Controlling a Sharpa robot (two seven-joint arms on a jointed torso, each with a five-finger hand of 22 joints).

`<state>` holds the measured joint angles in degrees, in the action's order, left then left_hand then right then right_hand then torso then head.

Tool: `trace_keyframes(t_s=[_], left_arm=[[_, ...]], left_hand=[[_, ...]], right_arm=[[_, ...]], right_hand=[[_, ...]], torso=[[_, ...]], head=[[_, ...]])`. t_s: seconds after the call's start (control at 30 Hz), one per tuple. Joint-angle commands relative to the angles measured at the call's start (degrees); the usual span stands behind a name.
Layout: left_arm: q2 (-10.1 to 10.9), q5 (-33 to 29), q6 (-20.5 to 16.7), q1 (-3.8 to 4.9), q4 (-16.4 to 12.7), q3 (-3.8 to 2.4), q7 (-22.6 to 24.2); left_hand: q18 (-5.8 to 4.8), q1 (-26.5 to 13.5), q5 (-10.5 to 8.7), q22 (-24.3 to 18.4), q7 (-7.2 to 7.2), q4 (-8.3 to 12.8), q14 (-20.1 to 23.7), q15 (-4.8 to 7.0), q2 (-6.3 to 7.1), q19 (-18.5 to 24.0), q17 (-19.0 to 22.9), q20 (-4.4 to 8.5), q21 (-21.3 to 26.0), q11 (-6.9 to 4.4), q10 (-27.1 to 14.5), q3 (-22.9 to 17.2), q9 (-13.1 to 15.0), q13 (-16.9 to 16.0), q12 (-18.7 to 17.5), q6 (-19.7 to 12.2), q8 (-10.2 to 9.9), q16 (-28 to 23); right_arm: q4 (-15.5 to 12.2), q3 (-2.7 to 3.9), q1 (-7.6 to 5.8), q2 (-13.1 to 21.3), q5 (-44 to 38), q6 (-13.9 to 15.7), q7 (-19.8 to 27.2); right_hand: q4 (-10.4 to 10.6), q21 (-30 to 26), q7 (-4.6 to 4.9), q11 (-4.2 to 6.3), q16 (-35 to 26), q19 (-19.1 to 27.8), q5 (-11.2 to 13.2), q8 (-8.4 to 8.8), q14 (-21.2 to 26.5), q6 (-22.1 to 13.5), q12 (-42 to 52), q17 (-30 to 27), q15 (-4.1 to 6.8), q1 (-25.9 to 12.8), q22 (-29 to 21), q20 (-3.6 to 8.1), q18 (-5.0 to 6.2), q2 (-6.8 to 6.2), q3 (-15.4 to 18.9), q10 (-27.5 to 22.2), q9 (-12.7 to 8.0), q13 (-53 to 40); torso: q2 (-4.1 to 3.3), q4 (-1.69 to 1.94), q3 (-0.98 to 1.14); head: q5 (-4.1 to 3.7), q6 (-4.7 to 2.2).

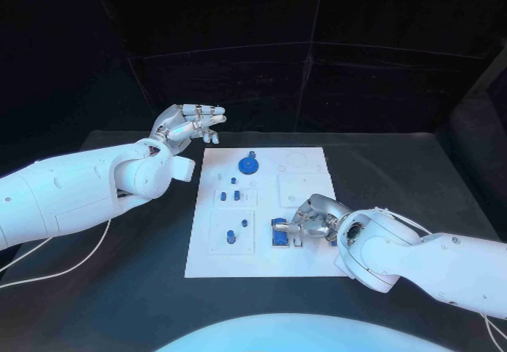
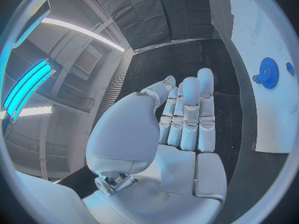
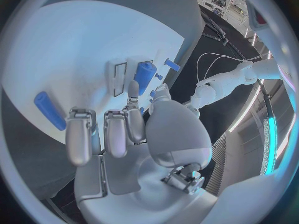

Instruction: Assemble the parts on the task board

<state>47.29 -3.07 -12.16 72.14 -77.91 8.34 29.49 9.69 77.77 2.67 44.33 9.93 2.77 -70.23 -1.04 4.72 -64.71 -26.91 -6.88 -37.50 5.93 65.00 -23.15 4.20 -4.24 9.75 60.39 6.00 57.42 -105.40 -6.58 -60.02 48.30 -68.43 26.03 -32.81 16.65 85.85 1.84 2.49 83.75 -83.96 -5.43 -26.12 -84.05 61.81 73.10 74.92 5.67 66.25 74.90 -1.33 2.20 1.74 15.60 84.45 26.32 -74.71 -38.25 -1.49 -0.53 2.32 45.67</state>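
Observation:
The white task board (image 1: 258, 249) lies in the middle of the table. A blue gear (image 1: 248, 164) sits at its far end, and several small blue pegs (image 1: 231, 236) stand in its left half. My right hand (image 1: 315, 220) is well above the board's near right part. Its thumb and one finger hold nothing above a blue block (image 1: 280, 233), while the other fingers are curled in. In the right wrist view the blue block (image 3: 144, 75) stands beside a rectangular slot (image 3: 118, 78). My left hand (image 1: 190, 123) hovers off the board's far left corner, fingers extended and holding nothing.
A blue cylinder (image 3: 49, 110) lies on the board beyond my right hand's curled fingers, and a small blue piece (image 3: 172, 63) sits past the block. The left wrist view shows the gear (image 2: 268, 73) and a small blue peg (image 2: 289, 68). Black table surrounds the board.

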Motion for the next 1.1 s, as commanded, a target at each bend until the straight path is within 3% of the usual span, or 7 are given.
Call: trace_keyframes(t_s=[0.03, 0.3, 0.47, 0.57, 0.77, 0.97, 1.1], left_arm=[[-0.04, 0.02, 0.45, 0.08, -0.04, -0.04, 0.18], [0.00, 0.02, 0.47, 0.08, -0.02, -0.04, 0.16], [0.01, 0.02, 0.51, 0.08, -0.01, -0.04, 0.15], [0.08, 0.02, 0.49, 0.08, -0.03, -0.04, 0.18], [0.31, 0.02, 0.41, 0.08, -0.11, -0.03, 0.22], [0.43, -0.11, 0.37, 0.08, -0.24, -0.02, 0.24], [0.30, -0.13, 0.43, 0.07, -0.19, -0.02, 0.26]], left_hand=[[0.80, 0.02, 0.30, -0.05, 0.11, 0.01, 0.30, -0.05, -0.39, -0.10, 0.05, -0.04, 0.20, 0.02, -0.55, 0.17, -0.09, -0.02, 0.40, -0.11, 0.34, -0.07], [0.80, 0.02, 0.30, -0.05, 0.11, 0.01, 0.30, -0.05, -0.39, -0.10, 0.05, -0.04, 0.20, 0.02, -0.55, 0.17, -0.09, -0.02, 0.40, -0.11, 0.34, -0.07], [0.80, 0.02, 0.30, -0.05, 0.11, 0.01, 0.30, -0.05, -0.39, -0.10, 0.05, -0.04, 0.20, 0.02, -0.55, 0.17, -0.09, -0.02, 0.40, -0.11, 0.34, -0.07], [0.80, 0.02, 0.30, -0.05, 0.11, 0.01, 0.30, -0.05, -0.39, -0.10, 0.05, -0.04, 0.20, 0.02, -0.55, 0.17, -0.09, -0.02, 0.40, -0.11, 0.34, -0.07], [0.80, 0.04, 0.30, -0.06, 0.11, 0.02, 0.30, -0.05, -0.40, -0.10, 0.05, -0.04, 0.21, 0.02, -0.56, 0.18, -0.09, -0.02, 0.40, -0.12, 0.34, -0.07], [0.81, 0.12, 0.29, -0.08, 0.11, 0.08, 0.31, -0.04, -0.42, -0.12, 0.07, -0.03, 0.23, 0.02, -0.61, 0.18, -0.09, -0.01, 0.43, -0.15, 0.34, -0.06], [0.81, 0.12, 0.29, -0.08, 0.11, 0.08, 0.31, -0.04, -0.42, -0.12, 0.07, -0.03, 0.23, 0.02, -0.61, 0.18, -0.09, -0.01, 0.43, -0.15, 0.34, -0.06]], right_arm=[[-0.16, 0.01, -0.05, -0.03, -2.75, 0.95, -0.85], [-0.90, 0.02, -0.04, 0.46, -4.63, 0.46, 0.11], [-1.55, 0.02, -0.05, 1.83, -4.95, 1.29, 1.49], [-2.51, 0.02, -0.07, 4.04, -4.60, 2.71, 3.61], [-4.84, 0.05, -0.28, 10.57, -4.49, 4.04, 6.08], [-5.80, 0.03, -0.38, 14.89, -5.15, 2.93, 6.95], [-5.73, 0.02, -0.39, 14.61, -5.59, 1.92, 7.83]], right_hand=[[0.04, 0.36, -0.24, -0.10, 0.18, -1.81, 0.38, -0.07, -3.49, -0.12, -0.12, 1.90, 0.01, -0.54, 9.61, 0.37, -0.60, -0.08, 0.29, 0.28, 0.09, -3.24], [-3.29, 0.36, -0.30, -0.01, 0.21, -1.84, -3.55, -0.37, -3.53, -0.41, -0.08, 2.13, 0.10, 6.22, 9.68, 0.46, -0.61, -0.30, -1.01, 0.38, 0.86, -3.54], [-4.59, 0.13, -0.18, -0.10, 0.06, -1.59, -5.02, -0.18, -3.48, -0.97, -0.79, 1.90, 0.06, 8.39, 9.38, 0.45, -0.52, -0.10, -1.28, 0.11, 1.03, -3.20], [-5.20, -0.06, 0.95, -0.90, -0.08, -1.39, -7.31, 2.17, -3.43, -3.89, -1.60, 1.70, -0.47, 9.76, 9.16, 0.17, -0.47, 0.26, -1.34, -0.33, 0.12, -2.82], [-6.09, -0.21, 2.48, -2.24, -0.15, -1.24, -10.13, 6.43, -3.43, -5.23, -2.64, 1.68, -1.69, 11.65, 9.02, -0.99, -0.42, 0.65, -0.88, -0.86, -2.19, -2.40], [-6.67, -0.14, 2.61, -2.39, -0.15, -1.33, -10.59, 7.67, -3.43, -4.61, -2.76, 1.74, -1.86, 12.60, 9.15, -1.28, -0.44, 0.60, -0.61, -0.91, -3.02, -2.41], [-7.22, -0.12, 2.50, -2.31, -0.10, -1.36, -10.29, 8.12, -3.45, -3.74, -2.72, 1.86, -1.83, 13.44, 9.20, -1.33, -0.45, 0.64, -0.52, -0.87, -3.38, -2.50]], torso=[[-0.03, -0.02, 0.02], [-0.02, -0.07, 0.01], [0.03, -0.05, 0.02], [0.06, -0.12, 0.01], [0.08, -0.23, -0.05], [0.07, -0.46, -0.03], [0.13, -0.66, 0.09]], head=[[0.05, -0.02], [0.11, -0.03], [0.05, -0.08], [-0.14, -0.15], [-0.83, -0.24], [-1.19, -0.31], [-1.06, -0.36]])
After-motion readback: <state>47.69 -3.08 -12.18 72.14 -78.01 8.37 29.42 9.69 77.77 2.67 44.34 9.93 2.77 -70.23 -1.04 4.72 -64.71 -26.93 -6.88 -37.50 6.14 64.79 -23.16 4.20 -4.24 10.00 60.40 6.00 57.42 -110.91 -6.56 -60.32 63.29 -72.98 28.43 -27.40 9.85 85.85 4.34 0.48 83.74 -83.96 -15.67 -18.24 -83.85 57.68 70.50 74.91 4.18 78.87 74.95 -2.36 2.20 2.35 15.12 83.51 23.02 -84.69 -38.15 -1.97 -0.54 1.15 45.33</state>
